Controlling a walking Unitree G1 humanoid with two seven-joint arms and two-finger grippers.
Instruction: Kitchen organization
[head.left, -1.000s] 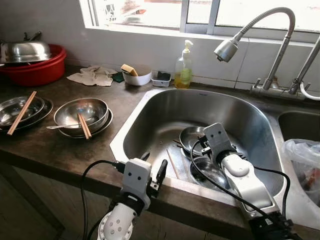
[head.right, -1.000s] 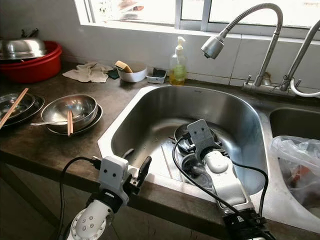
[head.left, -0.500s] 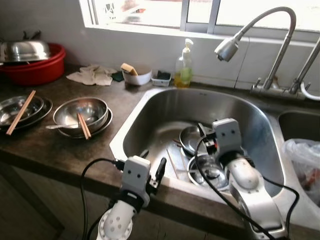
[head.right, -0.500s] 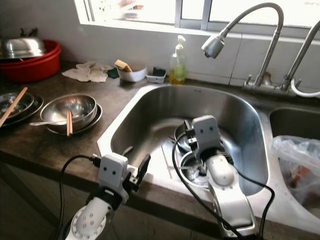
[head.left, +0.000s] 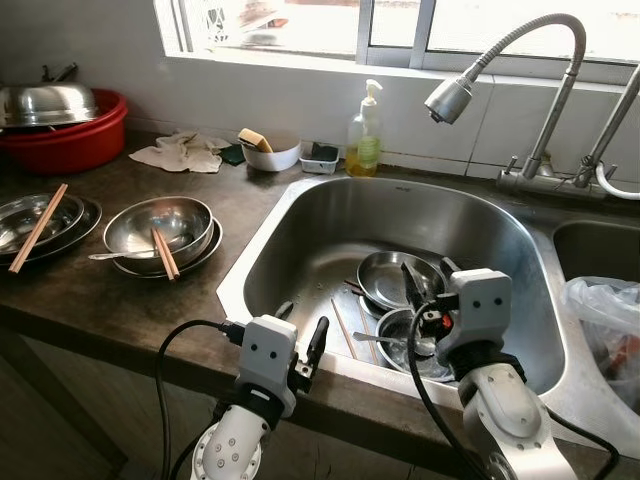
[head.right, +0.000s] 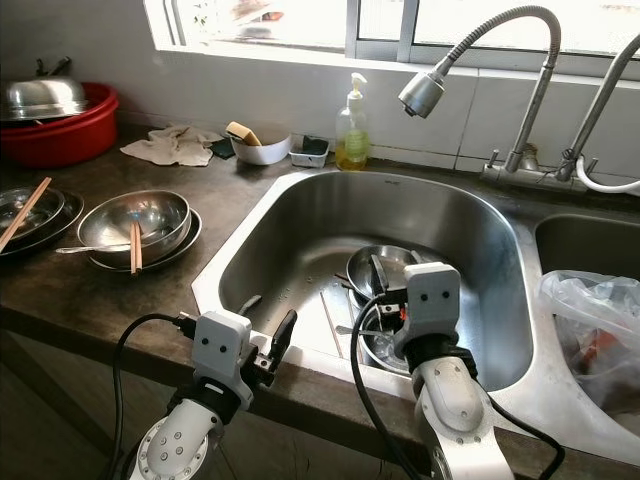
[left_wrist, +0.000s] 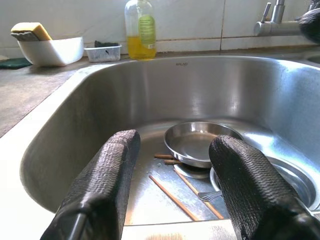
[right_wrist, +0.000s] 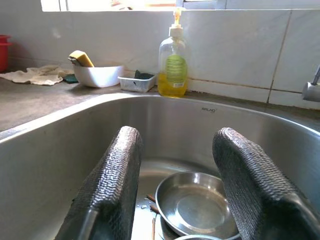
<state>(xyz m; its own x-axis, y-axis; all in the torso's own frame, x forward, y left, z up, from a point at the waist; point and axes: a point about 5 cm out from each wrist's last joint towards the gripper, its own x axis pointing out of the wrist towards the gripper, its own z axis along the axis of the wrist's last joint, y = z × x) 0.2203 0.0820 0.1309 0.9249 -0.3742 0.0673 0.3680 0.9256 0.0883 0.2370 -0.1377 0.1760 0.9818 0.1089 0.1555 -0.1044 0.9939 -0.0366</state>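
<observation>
The right gripper (head.left: 425, 290) hangs over the near side of the sink (head.left: 300, 215), its two black fingers spread apart with nothing between them, and the steel pan (right_wrist: 196, 206) lies just ahead of and below the fingertips on the basin floor. A second bowl (head.left: 415, 340) with a fork across it sits directly under the wrist, and loose chopsticks (left_wrist: 175, 198) lie on the sink floor beside it. My guess is the pan is what it means to lift out; to do that well it should drop straight down, put one finger inside the rim and one outside, and close on the near edge, since the metal looks wet and likely to slip. The forearm rises steeply from below the counter edge, wrist bent forward into the basin. The left gripper (head.left: 298, 330) rests at the sink's front lip, fingers likewise open and empty, pointing in toward the same dishes.
</observation>
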